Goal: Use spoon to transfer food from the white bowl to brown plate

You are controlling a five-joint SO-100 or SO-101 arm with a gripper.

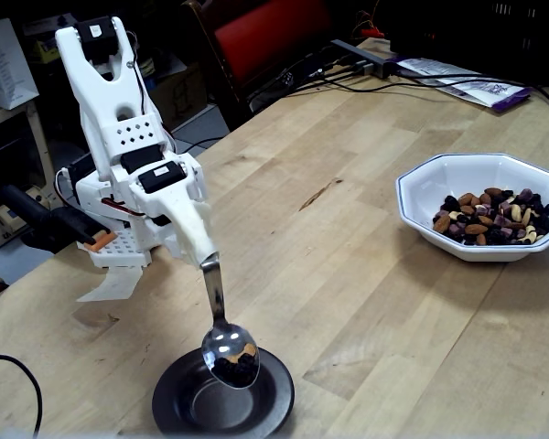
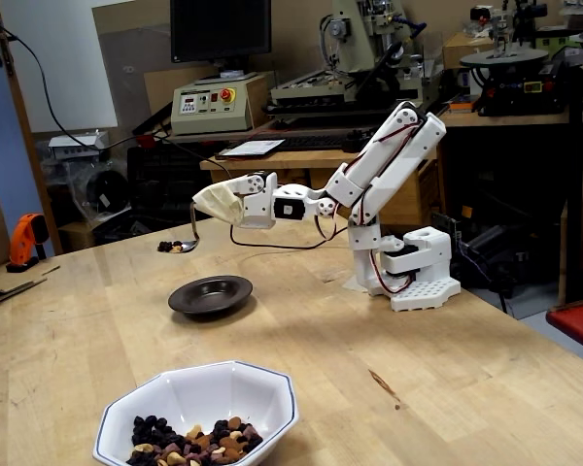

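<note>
My gripper [image 1: 206, 257] is shut on the slim handle of the silver spoon [image 1: 228, 350]. The spoon hangs down from it and carries dark raisins and a pale nut. In a fixed view the spoon [image 2: 181, 245] sits well above the brown plate [image 2: 211, 293] and slightly to its left, with my gripper [image 2: 204, 208] up and to the right of it. The brown plate [image 1: 183, 402] lies near the table's front edge, and its sunken centre looks bare. The white bowl [image 1: 439, 178] stands at the right, holding the food [image 1: 492, 218]. The white bowl [image 2: 262, 388] with food [image 2: 196, 443] also shows in the foreground.
The arm's white base [image 1: 119, 247] is at the table's left edge, also visible as the base [image 2: 413, 277]. A black cable [image 1: 9, 375] loops at the front left corner. Papers [image 1: 467, 82] and cables lie at the far end. Machines fill the bench [image 2: 301, 146] behind the table.
</note>
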